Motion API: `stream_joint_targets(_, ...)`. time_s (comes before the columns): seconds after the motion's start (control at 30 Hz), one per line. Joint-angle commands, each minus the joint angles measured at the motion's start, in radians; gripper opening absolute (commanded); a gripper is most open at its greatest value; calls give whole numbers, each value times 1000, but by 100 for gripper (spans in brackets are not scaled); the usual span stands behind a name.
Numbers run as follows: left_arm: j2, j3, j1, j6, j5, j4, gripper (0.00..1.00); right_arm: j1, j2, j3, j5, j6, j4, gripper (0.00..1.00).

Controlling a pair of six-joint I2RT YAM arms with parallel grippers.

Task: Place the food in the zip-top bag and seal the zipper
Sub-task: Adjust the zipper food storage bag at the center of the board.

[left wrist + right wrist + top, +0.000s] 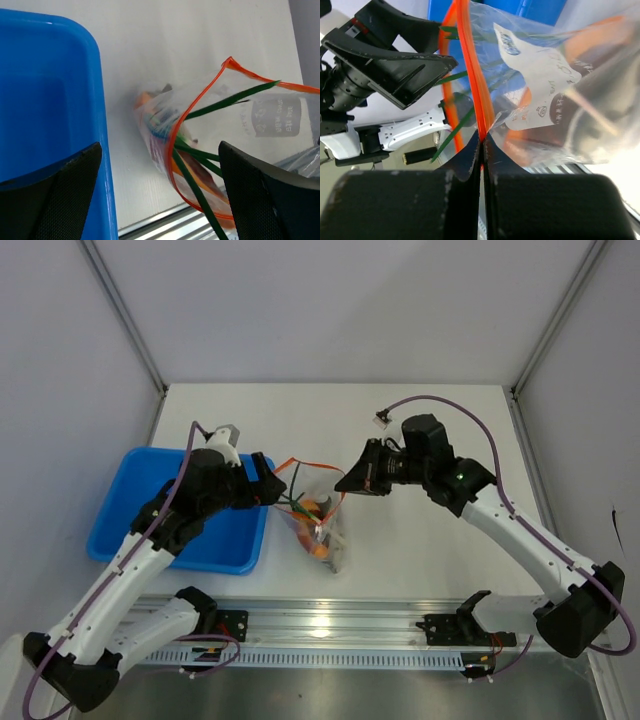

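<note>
The zip-top bag (318,522) is in the middle of the bench (440,430), just beside the blue tray (120,515). Its mouth is open. The food is inside. The meat slab (199,174) sits low in the bag. The green stalks (227,101) are in too, but one long tip pokes out past the zipper (197,100).

The right gripper (482,142) is pressed together and pinches the zipper strip at one end. The left gripper (159,150) is spread wide. The bag's mouth is between its fingers, and they do not seem to touch it.

The bag looks thin, soft and light. It would likely crumple or slide if pushed. The zipper strip looks like the firmest part, so that is the best place to take hold. The stalks look thin and bendy. The tip that pokes out probably has to go inside before the zipper can shut all the way along.
</note>
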Motion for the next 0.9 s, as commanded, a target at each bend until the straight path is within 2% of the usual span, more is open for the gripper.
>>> stream_joint_targets(0.0,-12,-4,18,-16,125,21,98,0,-58,28,3,-50,14,0)
stream_joint_targets(0.27,67,-15,23,-22,210,98,87,2,-74,30,-17,-64,19,0)
stream_joint_targets(0.37,119,2,23,-6,247,104,77,5,-79,31,-18,-73,12,0)
stream_joint_targets(0.47,148,20,23,22,248,104,71,6,-81,30,-24,-78,9,0)
stream_joint_targets(0.63,155,23,26,60,245,115,66,8,-84,28,-41,-78,15,0)
stream_joint_targets(0.77,162,31,32,70,271,123,52,8,-85,30,-51,-79,19,0)
stream_joint_targets(0.87,139,33,37,68,256,132,50,8,-85,25,-51,-82,15,0)
